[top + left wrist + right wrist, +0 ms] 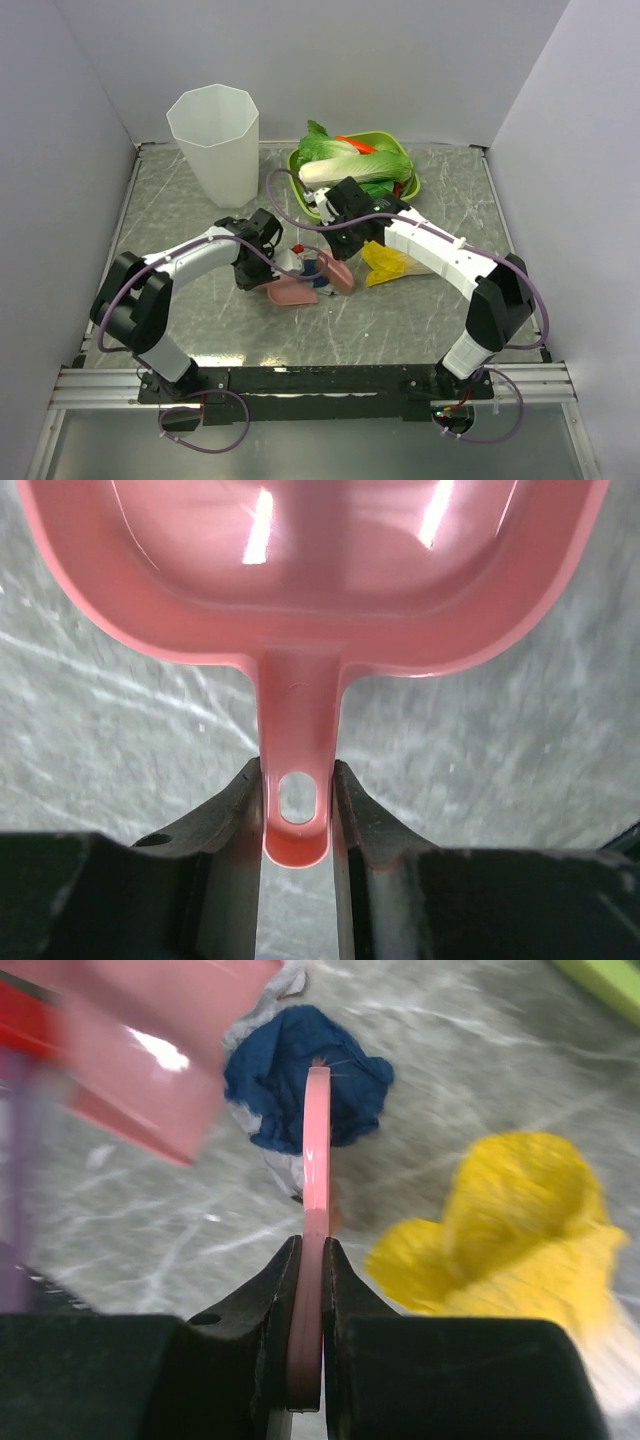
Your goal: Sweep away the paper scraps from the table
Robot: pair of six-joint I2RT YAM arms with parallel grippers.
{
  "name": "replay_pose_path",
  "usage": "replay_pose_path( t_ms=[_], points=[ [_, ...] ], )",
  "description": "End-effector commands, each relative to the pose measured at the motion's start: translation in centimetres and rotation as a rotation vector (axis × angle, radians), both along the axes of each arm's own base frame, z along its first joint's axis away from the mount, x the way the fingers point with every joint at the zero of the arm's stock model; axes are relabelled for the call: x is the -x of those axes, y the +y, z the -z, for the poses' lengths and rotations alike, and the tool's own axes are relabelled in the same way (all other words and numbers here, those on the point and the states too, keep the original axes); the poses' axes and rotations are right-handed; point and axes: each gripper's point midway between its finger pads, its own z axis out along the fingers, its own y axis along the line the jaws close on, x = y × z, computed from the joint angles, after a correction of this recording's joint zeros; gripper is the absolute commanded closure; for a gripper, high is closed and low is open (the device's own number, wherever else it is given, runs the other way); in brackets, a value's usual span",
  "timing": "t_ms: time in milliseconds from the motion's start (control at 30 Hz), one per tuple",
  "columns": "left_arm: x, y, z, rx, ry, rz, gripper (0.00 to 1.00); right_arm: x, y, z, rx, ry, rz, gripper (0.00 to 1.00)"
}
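A dark blue paper scrap lies on the grey marble table, with white bits beside it. My left gripper is shut on the handle of a pink dustpan; the handle sits between its jaws, and the pan lies flat on the table. My right gripper is shut on a pink flat scraper. In the right wrist view the scraper stands edge-on against the blue scrap, with the dustpan just beyond.
A yellow-and-white toy cabbage lies right of the scraper and also shows in the right wrist view. A green oval tray with a green cabbage and a red chilli stands at the back. A white bin stands at the back left.
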Motion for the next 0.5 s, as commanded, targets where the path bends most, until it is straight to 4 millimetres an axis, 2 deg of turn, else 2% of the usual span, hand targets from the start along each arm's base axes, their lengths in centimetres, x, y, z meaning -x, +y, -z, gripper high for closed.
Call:
replay_pose_path(
  t_ms=[0,133,333,467],
  points=[
    [-1.6,-2.1,-0.6,0.07,-0.054,-0.078,0.99,0.6,4.0,-3.2,-0.2,0.067,-0.038,1.0],
    [-2.0,-3.1,-1.0,0.136,-0.095,-0.111,0.99,1.3,4.5,-4.7,-0.248,0.071,-0.059,1.0],
    [-1.4,-4.7,-1.5,0.273,-0.069,-0.226,0.99,2.0,2.7,-5.2,-0.227,0.032,-0.046,1.0],
    [-0.8,-5.4,-1.8,0.356,-0.014,-0.333,0.99,2.4,1.9,-6.9,-0.233,-0.039,-0.075,1.0]
  ],
)
